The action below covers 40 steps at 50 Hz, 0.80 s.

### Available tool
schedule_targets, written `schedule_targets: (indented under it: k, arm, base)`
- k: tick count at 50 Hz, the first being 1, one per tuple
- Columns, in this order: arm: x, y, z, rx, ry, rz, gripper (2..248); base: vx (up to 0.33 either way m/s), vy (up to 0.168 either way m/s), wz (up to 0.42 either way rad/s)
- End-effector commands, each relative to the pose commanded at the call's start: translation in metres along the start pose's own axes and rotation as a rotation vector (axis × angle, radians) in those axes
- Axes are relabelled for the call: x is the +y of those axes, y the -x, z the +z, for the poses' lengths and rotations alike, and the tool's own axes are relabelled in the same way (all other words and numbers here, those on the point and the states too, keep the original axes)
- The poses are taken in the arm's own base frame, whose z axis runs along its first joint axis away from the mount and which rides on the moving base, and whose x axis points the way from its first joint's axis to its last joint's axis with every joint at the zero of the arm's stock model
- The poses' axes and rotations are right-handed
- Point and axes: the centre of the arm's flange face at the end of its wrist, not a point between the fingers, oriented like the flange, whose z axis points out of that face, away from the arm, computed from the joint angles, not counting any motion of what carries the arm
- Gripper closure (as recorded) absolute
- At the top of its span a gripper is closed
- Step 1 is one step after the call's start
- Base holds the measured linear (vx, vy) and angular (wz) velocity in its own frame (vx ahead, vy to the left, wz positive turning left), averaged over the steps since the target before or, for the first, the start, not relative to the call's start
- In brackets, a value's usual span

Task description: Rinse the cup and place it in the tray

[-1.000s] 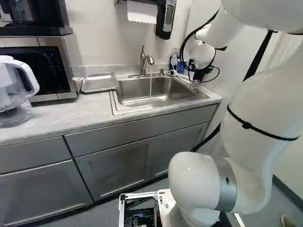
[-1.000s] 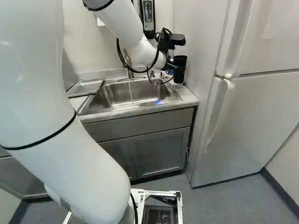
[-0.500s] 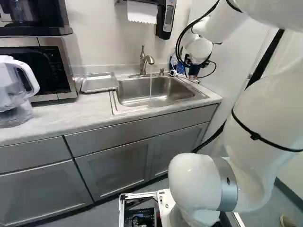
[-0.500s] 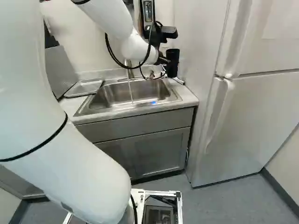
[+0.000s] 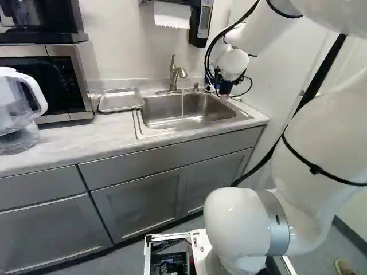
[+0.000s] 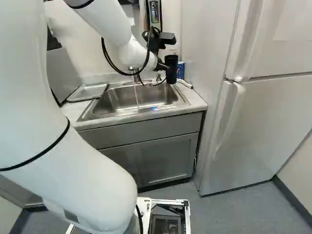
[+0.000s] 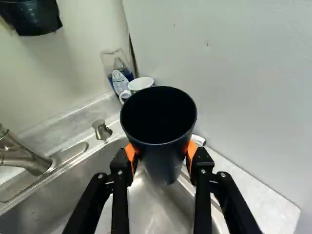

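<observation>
Pale wall [image 7: 243, 73] behind one smooth black cup [image 7: 163, 163], round-mouthed, tapering, in the claw's [image 6: 166, 67] two-sided pinch.

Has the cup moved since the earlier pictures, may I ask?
Yes: the cup, held in the gripper, has moved away from the fridge in the right base view.
</observation>
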Motion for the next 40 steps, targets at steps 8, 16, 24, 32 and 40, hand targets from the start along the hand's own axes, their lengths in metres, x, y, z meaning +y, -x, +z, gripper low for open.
schedule_targets:
  k: [8,16,24,32,40]
  arm:
    - [-0.011,0.004,-0.004,-0.004,-0.023,-0.01,131]
    - [-0.02,0.007,-0.008,-0.007,-0.044,-0.019,131]
    - [-0.021,0.007,-0.009,-0.007,-0.045,-0.019,131]
    - [-0.021,0.007,-0.009,-0.007,-0.045,-0.019,131]
    - [-0.022,0.009,-0.008,-0.01,-0.046,-0.021,131]
  base:
    - [0.0,0.0,0.0]
    - [0.0,0.0,0.0]
    - [0.0,0.0,0.0]
    - [0.0,0.0,0.0]
    - [0.0,0.0,0.0]
